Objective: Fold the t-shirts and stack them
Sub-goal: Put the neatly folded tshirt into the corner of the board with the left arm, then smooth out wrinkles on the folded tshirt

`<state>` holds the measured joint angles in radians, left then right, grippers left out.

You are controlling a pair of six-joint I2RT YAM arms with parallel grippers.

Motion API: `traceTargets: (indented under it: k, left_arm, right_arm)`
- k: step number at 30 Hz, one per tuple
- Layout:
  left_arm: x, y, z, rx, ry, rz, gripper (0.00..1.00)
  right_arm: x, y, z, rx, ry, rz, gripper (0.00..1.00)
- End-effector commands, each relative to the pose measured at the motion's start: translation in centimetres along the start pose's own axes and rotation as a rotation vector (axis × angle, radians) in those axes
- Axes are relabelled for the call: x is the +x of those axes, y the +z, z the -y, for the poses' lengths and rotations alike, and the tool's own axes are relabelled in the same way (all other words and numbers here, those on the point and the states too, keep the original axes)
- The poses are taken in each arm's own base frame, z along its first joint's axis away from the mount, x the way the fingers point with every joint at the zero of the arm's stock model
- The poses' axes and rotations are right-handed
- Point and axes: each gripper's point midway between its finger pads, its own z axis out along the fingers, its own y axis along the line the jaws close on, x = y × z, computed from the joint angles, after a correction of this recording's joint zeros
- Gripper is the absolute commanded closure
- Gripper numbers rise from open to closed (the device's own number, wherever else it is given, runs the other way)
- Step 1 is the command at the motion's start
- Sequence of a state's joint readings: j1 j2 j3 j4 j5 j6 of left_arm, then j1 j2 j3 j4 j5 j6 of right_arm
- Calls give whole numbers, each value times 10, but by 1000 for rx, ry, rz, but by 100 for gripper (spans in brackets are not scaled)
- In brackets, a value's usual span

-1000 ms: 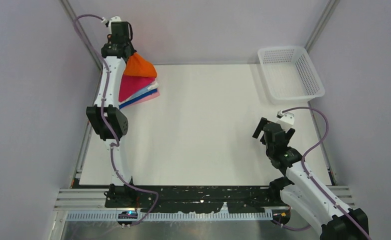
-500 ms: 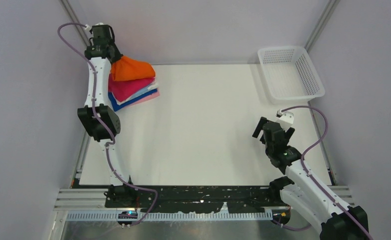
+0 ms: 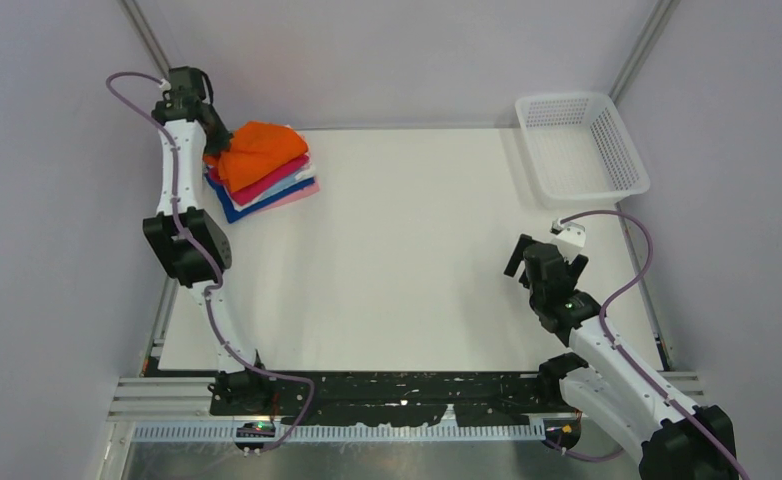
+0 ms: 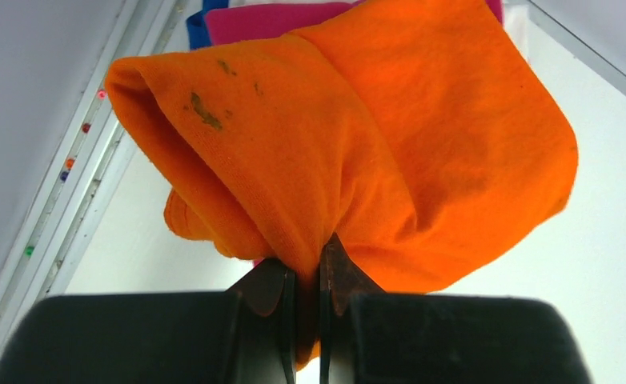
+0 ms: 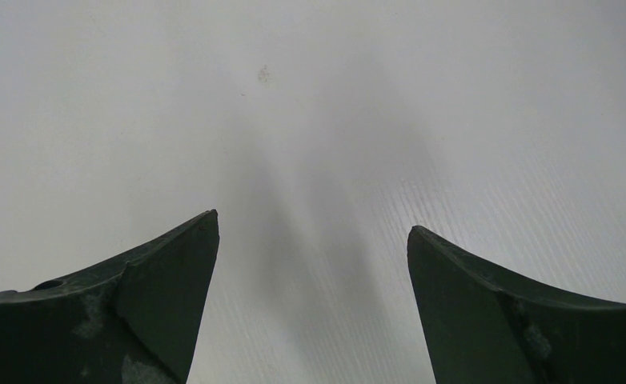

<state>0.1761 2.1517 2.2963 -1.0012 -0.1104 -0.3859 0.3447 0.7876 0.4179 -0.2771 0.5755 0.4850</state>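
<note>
The orange t-shirt (image 3: 260, 148) lies bunched on top of a stack of folded t-shirts (image 3: 267, 190) at the table's far left: magenta, white, light blue, pink and dark blue layers show at its edges. My left gripper (image 3: 214, 150) is shut on a fold of the orange shirt (image 4: 358, 152) at the stack's left side. In the left wrist view the cloth is pinched between the jaws, and the magenta shirt (image 4: 270, 20) shows behind it. My right gripper (image 3: 544, 262) is open and empty over bare table at the right; its fingers (image 5: 166, 280) stand wide apart.
A white mesh basket (image 3: 579, 145) stands empty at the far right corner. The white table (image 3: 417, 260) is bounded by grey walls and metal frame posts; the left rail (image 4: 78, 160) runs close beside the stack.
My left gripper has swung left and down with the orange shirt, from hanging lifted above the stack to spread on top of it. The right arm has barely moved.
</note>
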Motion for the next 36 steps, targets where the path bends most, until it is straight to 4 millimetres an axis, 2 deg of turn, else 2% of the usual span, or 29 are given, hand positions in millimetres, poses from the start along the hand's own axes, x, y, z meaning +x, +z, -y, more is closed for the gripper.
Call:
traceTargets:
  k: [1, 2, 4, 5, 6, 8, 11, 20, 22, 24, 27, 30, 31, 34, 36]
  left_arm:
    - [3, 0, -24, -3, -10, -38, 94]
    - [7, 3, -25, 3, -3, -49, 86]
    - [12, 9, -28, -3, 1, -68, 82]
    - [13, 12, -30, -8, 3, -75, 76]
    - [13, 14, -33, -13, 1, -80, 65]
    - [11, 13, -36, -23, -6, -83, 35]
    - [-1, 2, -38, -36, -2, -46, 3]
    - [-27, -62, -53, -165, -15, 103, 0]
    - [-28, -73, -44, -165, 20, 127, 0]
    - [-30, -75, -21, -75, 43, 148, 0]
    - [-32, -65, 27, 171, 22, 150, 0]
    - [-39, -46, 67, 360, -12, 146, 0]
    - [-38, -33, 78, 413, -25, 127, 0]
    - [-40, -8, 110, 556, -71, 82, 0]
    - [-33, 10, 129, 633, -111, 36, 0]
  right_arm:
    - [-30, -3, -5, 3, 60, 76, 5]
    - [-30, -3, -6, 4, 60, 75, 5]
    - [-29, -3, -6, 6, 58, 72, 5]
    - [-29, -2, -6, 7, 57, 70, 5]
    - [-29, -2, -6, 6, 57, 69, 5]
    - [-29, -2, -6, 6, 56, 68, 5]
    - [-29, -3, -6, 5, 56, 67, 5]
    - [-31, -4, -5, 6, 54, 73, 5]
    - [-31, -4, -5, 7, 55, 75, 5]
    - [-31, -4, -5, 7, 54, 72, 5]
    - [-29, -2, -6, 5, 52, 66, 5]
    - [-29, -2, -6, 6, 50, 65, 5]
    - [-30, -2, -7, 5, 50, 67, 5]
    - [-30, -3, -7, 3, 51, 71, 5]
    - [-32, -4, -6, 0, 51, 78, 5]
